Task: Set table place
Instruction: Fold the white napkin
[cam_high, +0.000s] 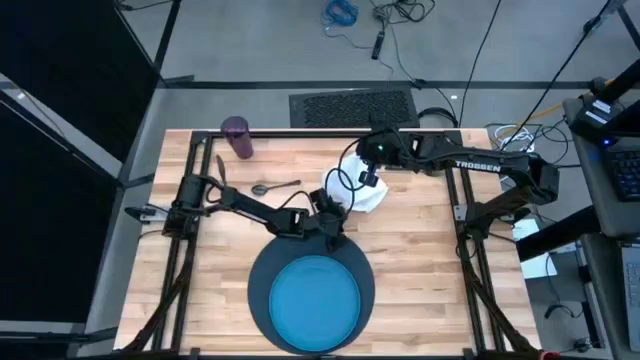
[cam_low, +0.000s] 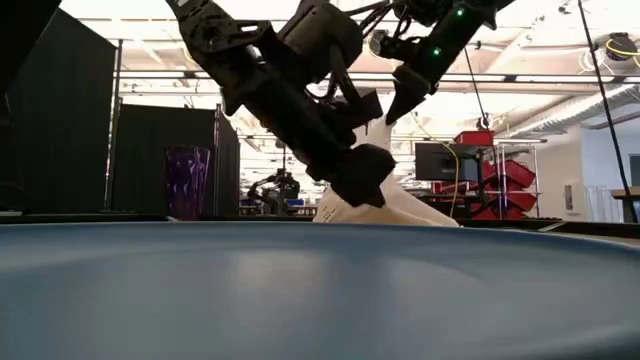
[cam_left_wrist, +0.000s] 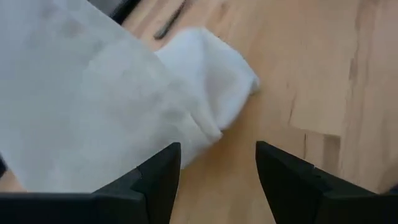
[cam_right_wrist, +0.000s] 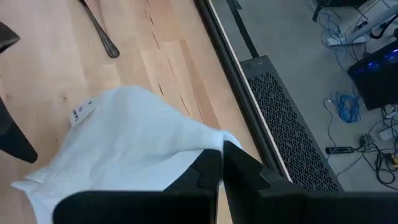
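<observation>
— Where's the white napkin (cam_high: 366, 194)?
— Mid-table (cam_high: 420, 260), just beyond the slate-blue mat (cam_high: 262, 285) and blue plate (cam_high: 315, 296). The right gripper (cam_right_wrist: 221, 163) pinches one corner, fingers clamped on the cloth (it hangs lifted).
— And the left gripper (cam_left_wrist: 217, 165)?
— Fingers spread, right at the napkin's other edge. Purple cup (cam_high: 238, 138) and spoon (cam_high: 274, 187) lie to the left

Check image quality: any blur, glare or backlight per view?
Low view: plate fills the foreground as a soft blur; arms silhouetted against bright ceiling lights. Left wrist view: napkin close and soft. High view: even light, mild sheen on the plate. Right wrist view: sharp.
</observation>
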